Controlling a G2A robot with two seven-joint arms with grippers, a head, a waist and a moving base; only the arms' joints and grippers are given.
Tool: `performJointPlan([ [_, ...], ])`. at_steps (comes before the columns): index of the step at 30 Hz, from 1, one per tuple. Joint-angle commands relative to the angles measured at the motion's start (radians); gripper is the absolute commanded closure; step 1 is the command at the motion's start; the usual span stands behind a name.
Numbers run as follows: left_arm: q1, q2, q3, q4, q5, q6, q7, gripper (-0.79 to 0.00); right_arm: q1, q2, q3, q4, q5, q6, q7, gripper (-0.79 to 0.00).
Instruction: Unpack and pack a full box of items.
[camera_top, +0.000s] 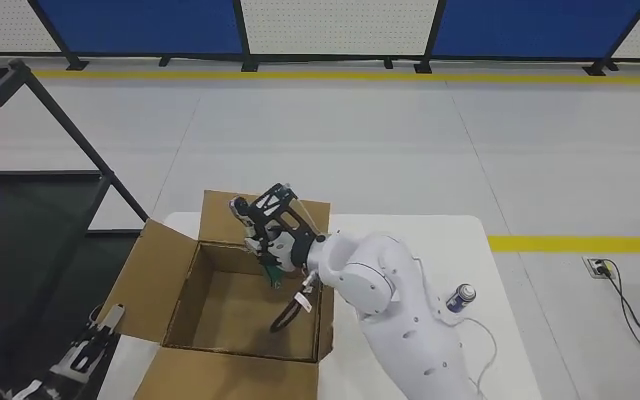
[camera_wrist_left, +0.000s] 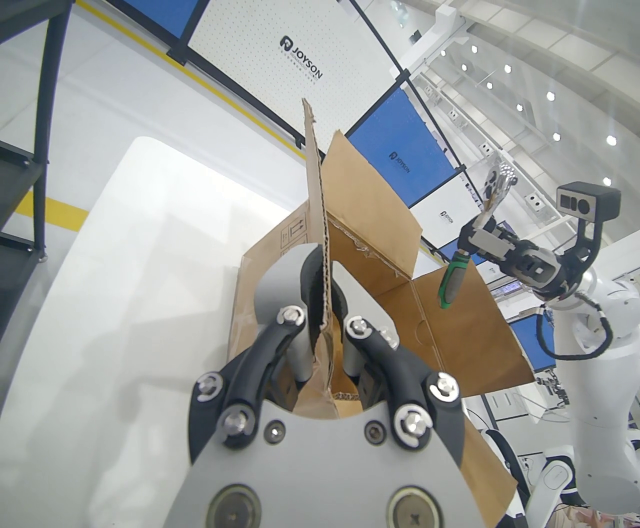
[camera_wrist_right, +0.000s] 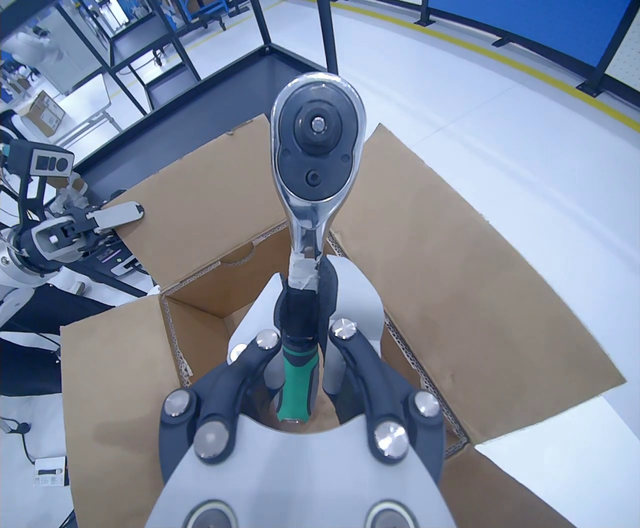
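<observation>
Backing onto blue and white panels (camera_top: 140, 25), striping pale floor (camera_top: 330, 140) with a yellow line (camera_top: 300, 74), flanking a black rack (camera_top: 40, 230), glowing under spotlights (camera_wrist_left: 550, 95).

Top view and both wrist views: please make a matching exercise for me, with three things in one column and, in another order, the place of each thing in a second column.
Things:
1. wrench
2. box flap
3. can

Places:
A. on the white table, apart from the box
B. pinched by the left gripper
C. held by the right gripper, above the box

Pairs: 1-C; 2-B; 3-A
</observation>
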Motion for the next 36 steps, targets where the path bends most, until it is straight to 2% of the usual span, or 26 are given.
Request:
performJointPlan([
  [1, 0.000, 0.000, 0.000, 0.000, 0.000, 0.000, 0.000, -0.785, -0.025, 0.007, 0.021, -0.059, -0.005, 0.017, 0.022, 0.000],
  [8, -0.005, -0.001, -0.008, -0.009, -0.025, 0.009, 0.006, -0.785, -0.156, 0.037, 0.112, -0.318, -0.025, 0.096, 0.125, 0.000],
  [16, 0.003, 0.000, -0.100, -0.030, -0.167, -0.003, -0.019, -0.785, -0.325, 0.069, 0.255, -0.630, -0.052, 0.225, 0.265, 0.000],
  [20, 0.004, 0.002, -0.148, -0.036, -0.244, 0.001, -0.046, -0.785, -0.401, 0.080, 0.340, -0.729, -0.001, 0.262, 0.255, 0.000],
  [24, 0.003, 0.003, -0.178, -0.045, -0.296, 0.008, -0.074, -0.785, -0.450, 0.089, 0.392, -0.746, 0.010, 0.286, 0.228, 0.000],
  [36, 0.002, 0.003, -0.182, -0.046, -0.302, 0.008, -0.076, -0.785, -0.465, 0.091, 0.386, -0.732, 0.007, 0.278, 0.214, 0.000],
])
